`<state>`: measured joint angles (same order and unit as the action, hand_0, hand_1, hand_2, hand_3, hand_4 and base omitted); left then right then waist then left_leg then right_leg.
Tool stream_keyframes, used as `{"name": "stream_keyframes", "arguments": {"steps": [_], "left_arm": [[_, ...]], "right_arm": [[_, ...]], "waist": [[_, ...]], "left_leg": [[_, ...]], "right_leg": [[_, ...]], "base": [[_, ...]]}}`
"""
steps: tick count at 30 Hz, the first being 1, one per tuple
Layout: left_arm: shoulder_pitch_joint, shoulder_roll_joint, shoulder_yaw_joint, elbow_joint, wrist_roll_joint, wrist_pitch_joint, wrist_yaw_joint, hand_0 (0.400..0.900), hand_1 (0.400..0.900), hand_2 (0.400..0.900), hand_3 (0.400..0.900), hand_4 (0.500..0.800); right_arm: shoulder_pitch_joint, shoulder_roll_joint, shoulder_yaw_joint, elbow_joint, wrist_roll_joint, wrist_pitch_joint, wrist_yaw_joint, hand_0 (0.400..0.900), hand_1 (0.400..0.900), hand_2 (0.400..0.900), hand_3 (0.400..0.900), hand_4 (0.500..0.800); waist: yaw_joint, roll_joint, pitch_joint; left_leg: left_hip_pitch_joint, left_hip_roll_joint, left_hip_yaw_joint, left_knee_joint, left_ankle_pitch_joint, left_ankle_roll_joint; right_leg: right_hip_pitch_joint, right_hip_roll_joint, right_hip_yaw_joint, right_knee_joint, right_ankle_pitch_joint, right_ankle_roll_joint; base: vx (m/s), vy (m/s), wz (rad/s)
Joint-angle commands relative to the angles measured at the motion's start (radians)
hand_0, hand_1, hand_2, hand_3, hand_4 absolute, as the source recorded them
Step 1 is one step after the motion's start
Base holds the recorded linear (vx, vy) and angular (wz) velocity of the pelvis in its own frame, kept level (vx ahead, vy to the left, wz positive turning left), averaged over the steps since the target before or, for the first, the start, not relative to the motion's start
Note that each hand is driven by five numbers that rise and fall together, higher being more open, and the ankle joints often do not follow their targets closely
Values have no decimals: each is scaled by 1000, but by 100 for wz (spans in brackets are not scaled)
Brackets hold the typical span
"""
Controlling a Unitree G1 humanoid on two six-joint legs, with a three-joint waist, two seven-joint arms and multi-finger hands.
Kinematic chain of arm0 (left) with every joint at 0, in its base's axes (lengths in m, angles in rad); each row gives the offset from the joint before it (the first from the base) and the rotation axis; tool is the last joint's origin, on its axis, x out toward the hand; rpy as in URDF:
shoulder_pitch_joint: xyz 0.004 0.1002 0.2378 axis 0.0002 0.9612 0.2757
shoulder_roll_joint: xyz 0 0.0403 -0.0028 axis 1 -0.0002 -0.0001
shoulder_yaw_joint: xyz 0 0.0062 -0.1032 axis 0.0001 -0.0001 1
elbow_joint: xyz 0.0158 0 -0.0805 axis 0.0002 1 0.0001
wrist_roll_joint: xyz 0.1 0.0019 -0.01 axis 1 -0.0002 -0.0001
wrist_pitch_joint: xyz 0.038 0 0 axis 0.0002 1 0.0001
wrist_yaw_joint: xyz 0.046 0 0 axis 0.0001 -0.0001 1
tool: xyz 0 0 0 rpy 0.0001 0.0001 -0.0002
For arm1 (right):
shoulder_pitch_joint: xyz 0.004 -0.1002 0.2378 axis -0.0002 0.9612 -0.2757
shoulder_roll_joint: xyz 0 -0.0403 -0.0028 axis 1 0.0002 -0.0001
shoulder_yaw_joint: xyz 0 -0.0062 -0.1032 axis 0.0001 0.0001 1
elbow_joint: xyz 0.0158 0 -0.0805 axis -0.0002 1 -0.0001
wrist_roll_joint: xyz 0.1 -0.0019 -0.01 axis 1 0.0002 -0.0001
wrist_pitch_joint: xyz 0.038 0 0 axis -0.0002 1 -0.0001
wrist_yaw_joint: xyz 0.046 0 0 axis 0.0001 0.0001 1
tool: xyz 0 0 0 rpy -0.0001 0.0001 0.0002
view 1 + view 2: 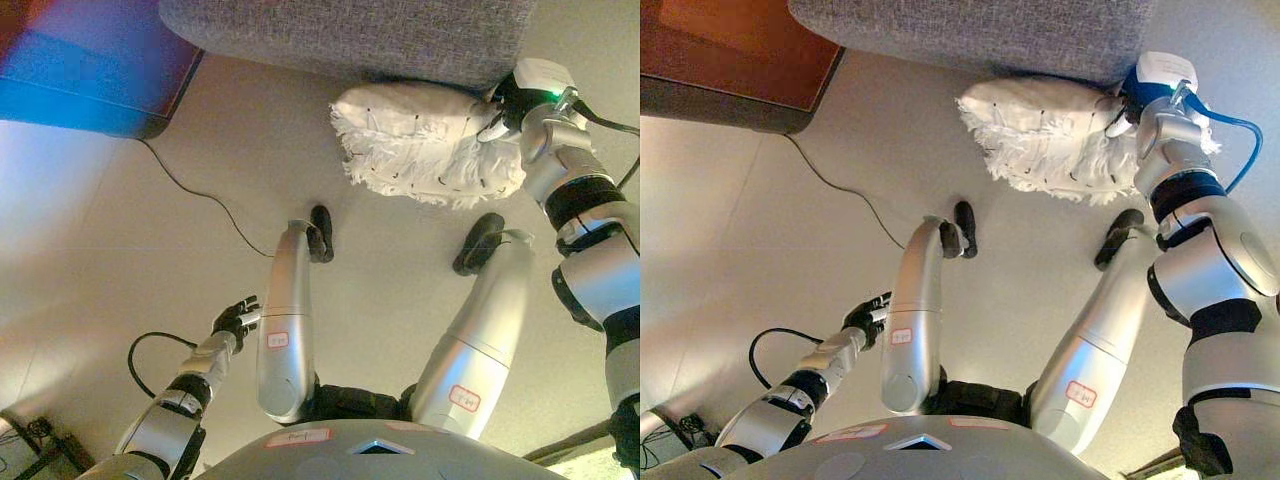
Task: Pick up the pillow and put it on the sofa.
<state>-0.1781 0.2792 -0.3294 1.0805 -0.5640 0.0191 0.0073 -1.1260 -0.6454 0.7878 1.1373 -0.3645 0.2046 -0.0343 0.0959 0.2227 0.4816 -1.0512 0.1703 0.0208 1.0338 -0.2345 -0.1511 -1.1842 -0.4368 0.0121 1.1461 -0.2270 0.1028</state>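
A white fluffy pillow (425, 145) hangs just below the front edge of the grey sofa (350, 35) at the top of the view, off the floor. My right hand (508, 103) is at the pillow's right end, its dark fingers curled into the fabric. Low on the left, my left hand (237, 318) hangs over the floor, far from the pillow, with relaxed fingers and nothing in it.
A dark wooden cabinet (740, 60) stands left of the sofa at the upper left. A thin black cord (195, 190) runs from under it across the beige floor (100, 260).
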Motion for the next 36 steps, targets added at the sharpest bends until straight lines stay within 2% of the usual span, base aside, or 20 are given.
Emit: {"name": "stream_keyframes", "arguments": {"steps": [1, 4, 10, 11, 15, 19, 24, 30, 36], "left_arm": [[79, 62, -5, 2, 18, -17, 14, 900, 900, 900, 900, 800], [78, 57, -2, 17, 35, -24, 19, 900, 900, 900, 900, 800], [80, 57, -2, 46, 84, 11, -1, 900, 900, 900, 900, 800], [79, 57, -1, 48, 91, 21, -1, 900, 900, 900, 900, 800], [91, 68, 29, 59, 137, 53, 13, 900, 900, 900, 900, 800], [113, 91, 76, 52, 184, 106, 36, 900, 900, 900, 900, 800], [136, 104, 134, 50, 248, 150, 22, 900, 900, 900, 900, 800], [163, 82, 185, 91, 304, 165, 2, 900, 900, 900, 900, 800], [144, 81, 223, 119, 333, 196, 6, 900, 900, 900, 900, 800]], "right_arm": [[-86, -22, -33, -102, 13, -71, -53, 400, 400, 400, 400, 500], [-47, -12, -51, -121, 20, -85, -58, 400, 400, 400, 400, 500], [61, -3, -89, -191, 26, -127, -13, 400, 400, 400, 400, 500], [75, -3, -92, -201, 22, -135, -8, 400, 400, 400, 400, 500], [158, -12, -97, -303, 22, -147, 31, 400, 400, 400, 400, 500], [269, -44, -125, -469, 46, -156, 87, 400, 400, 400, 400, 500], [370, -67, -182, -628, 57, -185, 140, 400, 400, 400, 400, 500], [414, -105, -230, -758, 113, -199, 257, 400, 400, 400, 400, 500], [393, -149, -287, -820, 222, -225, 315, 400, 400, 400, 400, 500]], "waist": [[19, 43, 38], [21, 28, 26], [31, -27, -34], [32, -36, -48], [36, -87, -85], [34, -153, -137], [24, -198, -208], [16, -229, -286], [21, -258, -324]], "left_leg": [[179, 25, 11, -181, 46, 2], [250, 27, 19, -249, 67, -3], [446, 34, 17, -419, 114, -8], [464, 33, 21, -453, 147, -3], [596, 43, 30, -530, 173, -1], [736, 41, 36, -608, 181, 9], [871, 50, 62, -689, 184, 9], [989, 50, 84, -751, 175, 9], [1023, 20, 78, -720, 126, 24]], "right_leg": [[167, -37, 42, -148, 58, 47], [237, -43, 11, -202, 71, 54], [428, -60, -72, -349, 100, 72], [449, -64, -91, -388, 130, 65], [596, -75, -164, -479, 151, 73], [775, -60, -231, -596, 179, 81], [960, -16, -296, -746, 214, 86], [1117, 27, -325, -892, 241, 101], [1202, -2, -311, -964, 290, 112]], "base": [[55, -15, -8], [81, -29, -8], [141, -32, -9], [114, -27, -12], [150, -55, -11], [216, -107, -8], [206, -78, -5], [157, 28, -12], [81, 137, 6]]}}
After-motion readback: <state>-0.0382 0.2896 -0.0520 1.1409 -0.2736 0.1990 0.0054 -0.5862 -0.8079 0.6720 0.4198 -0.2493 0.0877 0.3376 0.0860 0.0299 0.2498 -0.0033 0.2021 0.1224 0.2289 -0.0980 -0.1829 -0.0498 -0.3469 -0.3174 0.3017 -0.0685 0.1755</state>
